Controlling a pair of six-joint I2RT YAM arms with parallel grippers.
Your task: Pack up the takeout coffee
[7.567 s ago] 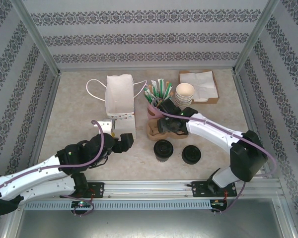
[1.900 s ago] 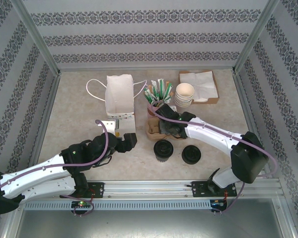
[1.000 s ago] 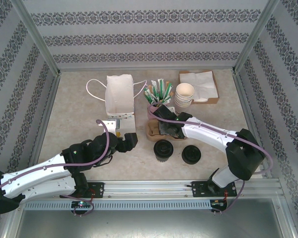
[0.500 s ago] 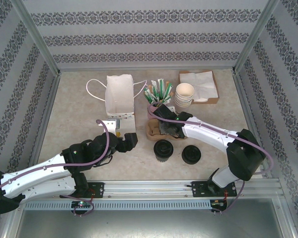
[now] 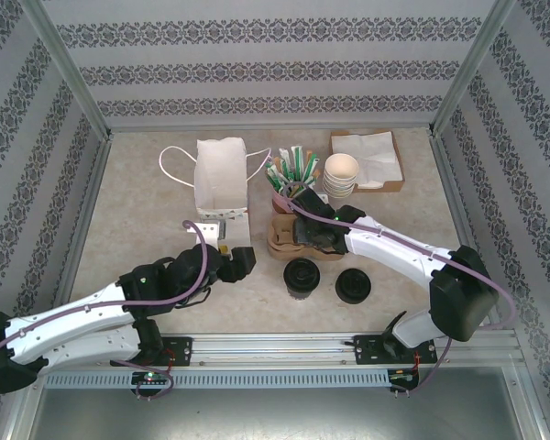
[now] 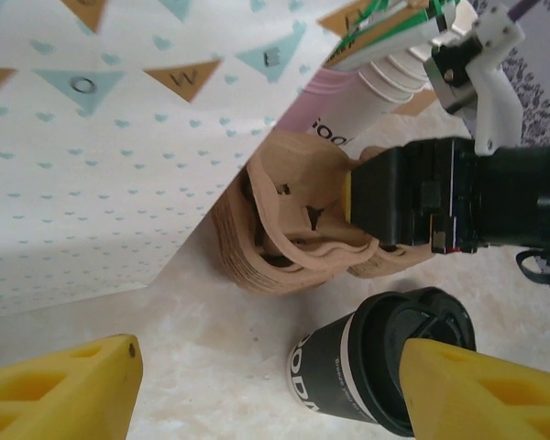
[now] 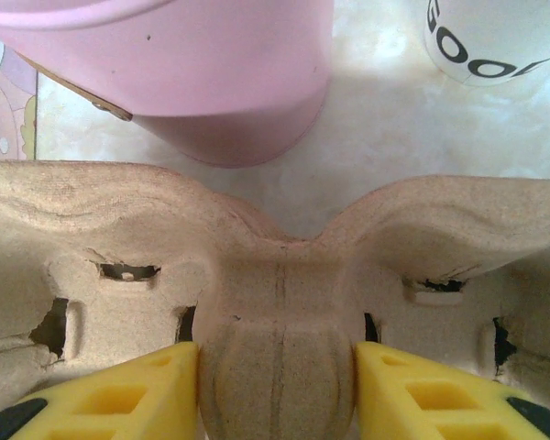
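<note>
From above, my left pincer (image 5: 234, 266) hangs high over the table (image 5: 147, 211), just in front of the white paper bag (image 5: 222, 179), which stands upright at the back. My right pincer (image 5: 304, 234) is down on the cardboard cup carrier (image 5: 277, 240), which sits beside the bag. The coffee cup (image 5: 301, 275), black lid on, stands upright on the table just on the near side of the carrier. It is not in a pocket yet. It sits between my two pincers, so I judge either one could reach it. Loose lids (image 5: 353, 286) lie to its right.

From my left wrist, my two yellow fingers stand wide apart with nothing between them. One finger overlaps the cup's lid in the picture, but does not touch it. I am closing this pincer a little, still well above the cup. Ahead, the carrier turns out to be the top one of a nested stack, with my right pincer clamped on its far side.

From my right wrist, my fingers sit half closed, pressed on either side of the carrier's centre post. I grip there because the post is the one firm handle that leaves the pockets free. A pink tub (image 7: 229, 73) stands just beyond the carrier, so any lift needs care.
</note>
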